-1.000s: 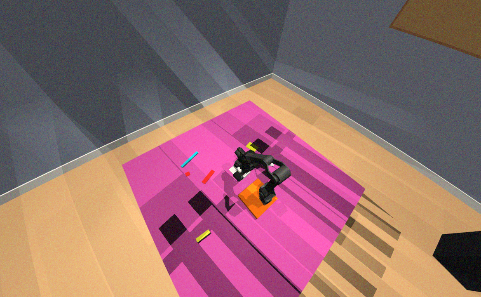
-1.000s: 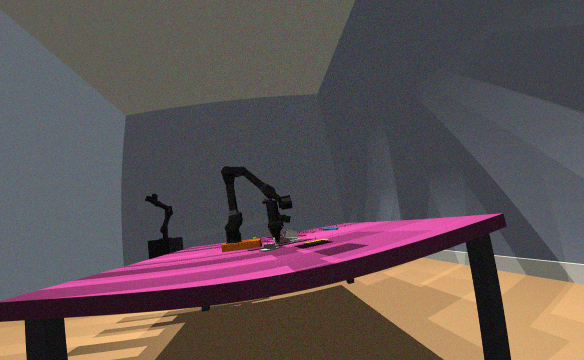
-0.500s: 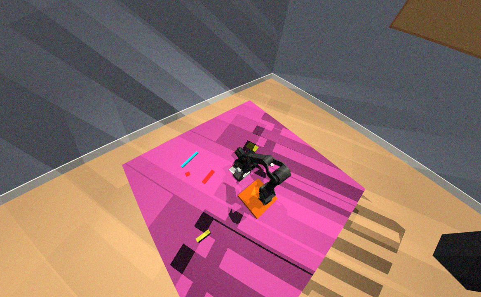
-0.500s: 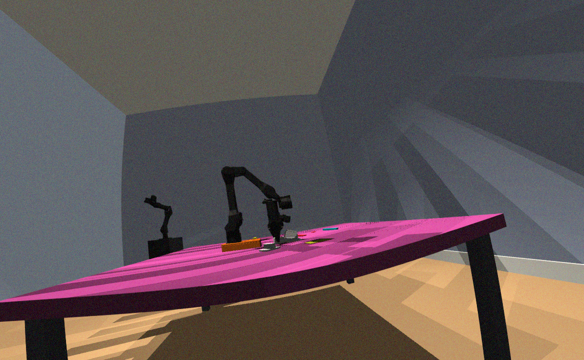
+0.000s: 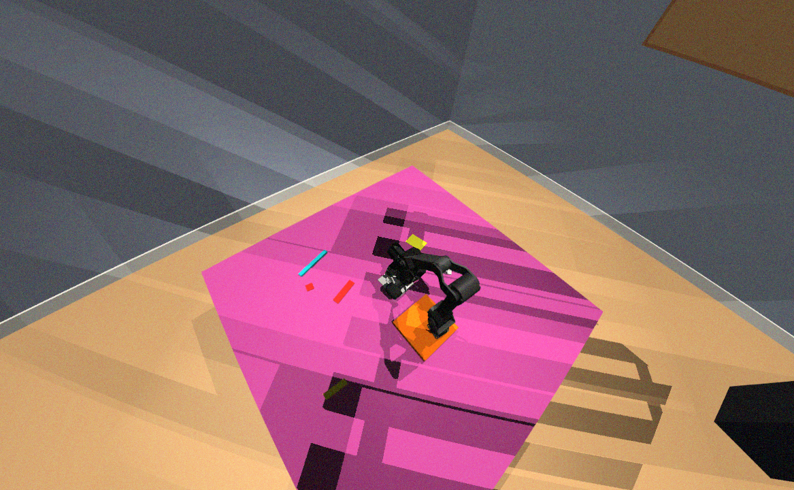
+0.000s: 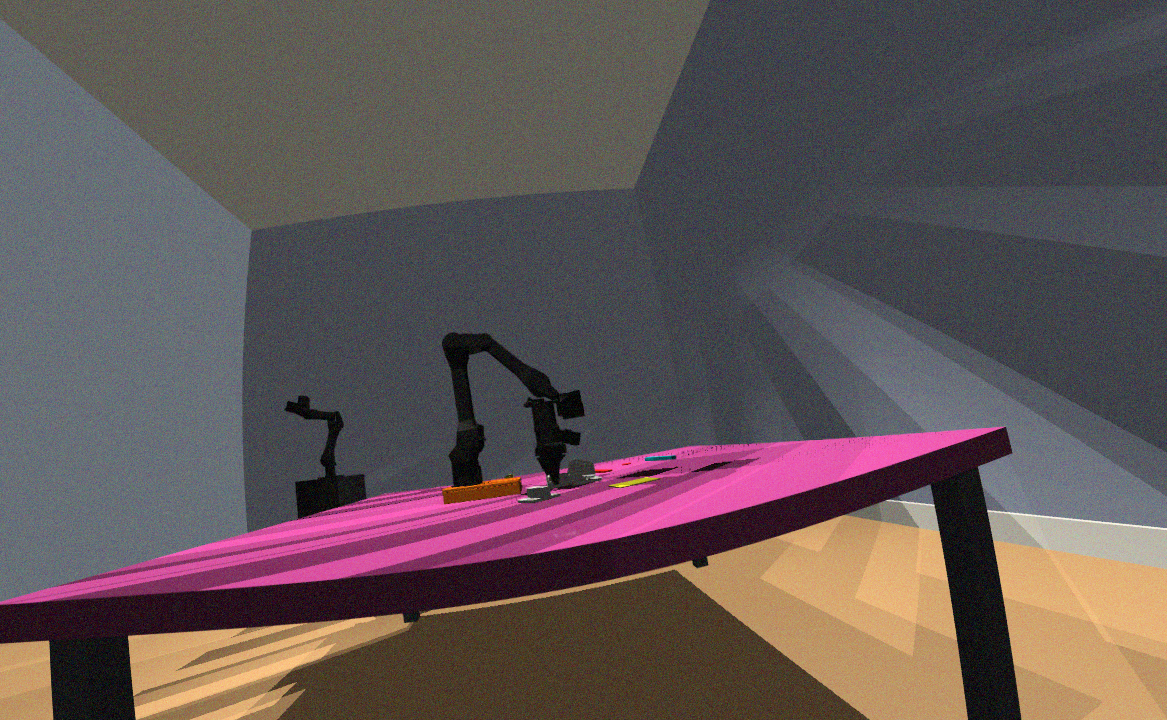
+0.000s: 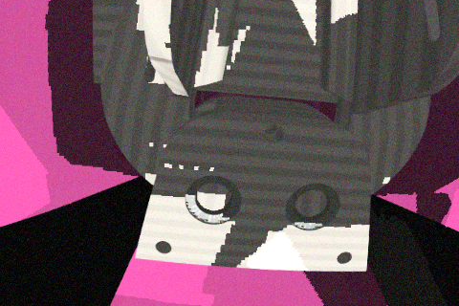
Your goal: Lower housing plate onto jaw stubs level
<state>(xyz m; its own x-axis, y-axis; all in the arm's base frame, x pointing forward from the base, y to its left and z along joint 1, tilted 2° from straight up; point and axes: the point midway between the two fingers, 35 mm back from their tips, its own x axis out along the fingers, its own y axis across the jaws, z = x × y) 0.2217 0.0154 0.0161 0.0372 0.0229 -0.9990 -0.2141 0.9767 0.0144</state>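
The housing plate [image 7: 268, 153] is pale and mostly in shadow in the wrist view. Two round openings with dark rims [image 7: 234, 199] [image 7: 334, 204] lie side by side near its lower edge, with round ends inside them. My gripper [image 7: 254, 195] [image 6: 554, 483] is shut on the plate, with a black finger at its left edge and one at its right. The jaw parts [image 7: 397, 33] extend above the plate's upper edge. The plate hides the stubs' seating, so I cannot tell whether it is fully down. The exterior view shows the fingertips low, close to the table.
An orange block [image 5: 414, 322] [image 6: 481, 490] lies by the arm's base. A yellow piece [image 5: 416, 241] [image 6: 634, 482], a red bar [image 5: 343, 291], a small red piece [image 5: 309, 286] and a cyan bar [image 5: 312, 263] [image 6: 659, 458] lie on the pink table [image 5: 484, 378] [image 6: 748, 501]. A small grey part [image 6: 537, 492] is beside the gripper.
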